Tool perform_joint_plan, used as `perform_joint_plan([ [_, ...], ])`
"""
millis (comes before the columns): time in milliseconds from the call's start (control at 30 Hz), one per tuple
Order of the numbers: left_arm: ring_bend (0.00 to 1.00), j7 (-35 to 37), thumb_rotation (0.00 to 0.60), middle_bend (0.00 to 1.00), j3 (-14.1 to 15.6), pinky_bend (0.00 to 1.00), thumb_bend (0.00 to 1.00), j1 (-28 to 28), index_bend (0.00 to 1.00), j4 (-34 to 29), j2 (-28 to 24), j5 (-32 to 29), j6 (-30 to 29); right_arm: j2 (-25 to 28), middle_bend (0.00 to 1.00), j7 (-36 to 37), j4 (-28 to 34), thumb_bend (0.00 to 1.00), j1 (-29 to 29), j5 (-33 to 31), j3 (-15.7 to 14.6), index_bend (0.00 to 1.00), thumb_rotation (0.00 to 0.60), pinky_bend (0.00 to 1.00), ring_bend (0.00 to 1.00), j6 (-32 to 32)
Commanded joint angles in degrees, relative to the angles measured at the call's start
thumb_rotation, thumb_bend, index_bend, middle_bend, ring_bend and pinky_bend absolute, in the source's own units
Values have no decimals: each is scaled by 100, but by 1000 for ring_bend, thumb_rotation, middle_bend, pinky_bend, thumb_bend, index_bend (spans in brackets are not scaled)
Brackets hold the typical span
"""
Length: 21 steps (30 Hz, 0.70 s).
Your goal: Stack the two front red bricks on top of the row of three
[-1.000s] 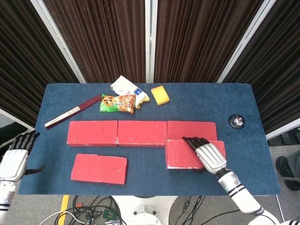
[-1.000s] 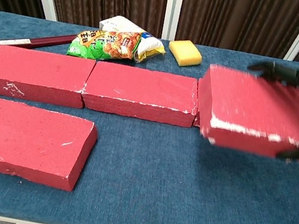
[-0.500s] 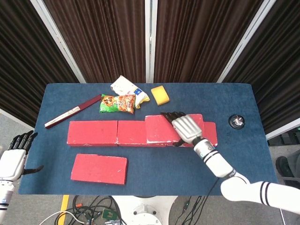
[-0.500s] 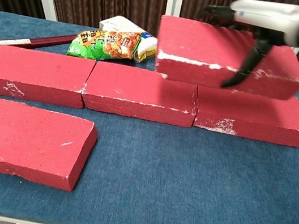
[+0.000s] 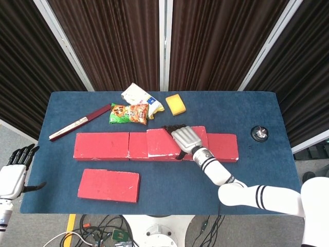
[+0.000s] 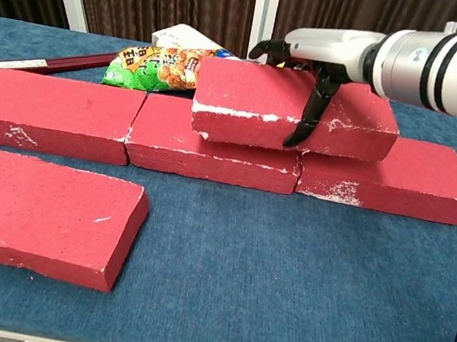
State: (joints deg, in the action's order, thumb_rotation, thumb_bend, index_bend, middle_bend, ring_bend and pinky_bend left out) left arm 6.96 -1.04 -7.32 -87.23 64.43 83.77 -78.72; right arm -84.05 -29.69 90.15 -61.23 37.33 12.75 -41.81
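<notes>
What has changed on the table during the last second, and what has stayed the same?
The right hand carried its brick up from the front right of the table, back and leftward. It grips that brick over the row of three, above the seam between the middle and right bricks. The front left brick, the row, the snack bags and the sponge stayed put. The left hand stayed off the table, sinking a little.

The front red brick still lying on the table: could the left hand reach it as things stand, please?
Probably yes: the left hand is open off the table's left edge, and only bare cloth lies between it and the front red brick.
</notes>
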Motion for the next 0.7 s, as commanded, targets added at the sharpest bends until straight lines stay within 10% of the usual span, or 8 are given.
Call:
perform_joint_plan([
  [33,0,24,600,0,-3,0,0,-7,12,19,15,-7,16,-89,162,7,-82,0,-86,-120,-81,0,600,152,118,-19],
  [700,0,157,600,0,22,0,0,28,12,146,20,34,-16,-494,153,-129,-255,0,-430,-862,-311,0,600,132,93,-487],
])
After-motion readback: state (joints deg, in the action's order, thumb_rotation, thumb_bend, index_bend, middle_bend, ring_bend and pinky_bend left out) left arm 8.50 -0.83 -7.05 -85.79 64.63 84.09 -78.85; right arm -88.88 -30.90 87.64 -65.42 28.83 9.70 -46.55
